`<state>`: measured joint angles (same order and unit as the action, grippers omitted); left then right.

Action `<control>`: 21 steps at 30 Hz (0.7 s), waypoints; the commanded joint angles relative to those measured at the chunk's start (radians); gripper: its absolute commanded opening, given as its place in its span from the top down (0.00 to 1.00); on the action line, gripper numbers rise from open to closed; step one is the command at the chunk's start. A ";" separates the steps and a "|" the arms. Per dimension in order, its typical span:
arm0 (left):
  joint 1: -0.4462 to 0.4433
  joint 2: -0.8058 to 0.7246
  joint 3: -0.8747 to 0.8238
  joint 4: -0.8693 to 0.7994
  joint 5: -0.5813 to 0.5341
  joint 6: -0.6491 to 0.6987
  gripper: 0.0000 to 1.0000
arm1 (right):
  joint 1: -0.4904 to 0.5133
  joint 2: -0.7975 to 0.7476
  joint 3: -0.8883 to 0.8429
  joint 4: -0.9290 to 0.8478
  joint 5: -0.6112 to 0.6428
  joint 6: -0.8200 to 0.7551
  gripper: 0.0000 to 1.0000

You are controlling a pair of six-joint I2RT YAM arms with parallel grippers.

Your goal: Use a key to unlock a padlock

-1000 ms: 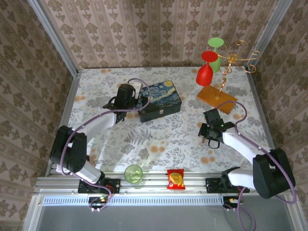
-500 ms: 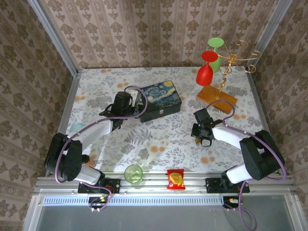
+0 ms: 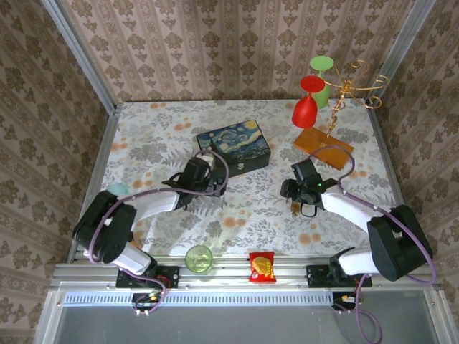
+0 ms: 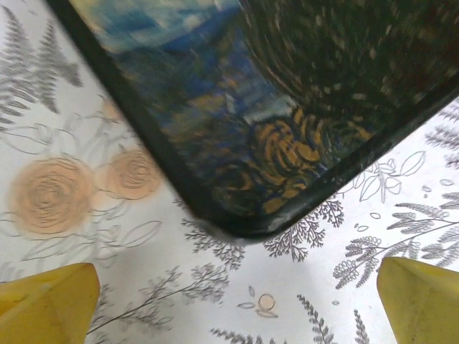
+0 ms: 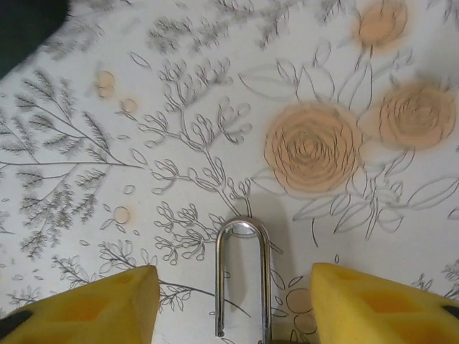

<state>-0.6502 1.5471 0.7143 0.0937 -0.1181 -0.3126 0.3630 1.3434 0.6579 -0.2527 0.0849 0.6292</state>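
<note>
The padlock's silver shackle (image 5: 244,276) lies flat on the floral cloth between the yellow fingertips (image 5: 100,304) of my right gripper (image 5: 233,287), which is open around it. One shackle leg ends bare; the brass body is cut off by the lower edge. From above, the padlock (image 3: 295,208) is a small speck under my right gripper (image 3: 296,200). My left gripper (image 4: 240,287) is open and empty just in front of the near corner of the starry-night box (image 4: 287,107). From above, it (image 3: 215,181) sits at the front of the box (image 3: 235,147).
A gold rack on an orange wooden base (image 3: 323,147) holds a red glass (image 3: 305,107) and a green glass (image 3: 321,79) at the back right. A green cup (image 3: 199,259) and a red snack bag (image 3: 262,266) sit at the near edge.
My left gripper has swung from the box's left side down to its near front corner. My right gripper has shifted a little left over the padlock.
</note>
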 commanded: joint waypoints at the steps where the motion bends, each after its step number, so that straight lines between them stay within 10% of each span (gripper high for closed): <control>1: 0.022 0.099 0.055 0.033 -0.100 -0.071 0.00 | -0.019 -0.038 0.035 -0.016 0.046 -0.030 0.27; 15: 0.186 0.100 0.106 0.031 -0.031 -0.033 0.09 | -0.258 -0.190 -0.025 0.062 0.014 -0.118 0.20; 21: 0.143 -0.235 -0.015 -0.012 -0.135 0.085 0.00 | -0.268 -0.279 -0.112 0.260 0.315 -0.342 0.17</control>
<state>-0.4801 1.4700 0.7158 0.1051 -0.1741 -0.3206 0.0959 1.1072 0.5991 -0.1375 0.2176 0.4404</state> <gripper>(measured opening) 0.985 0.822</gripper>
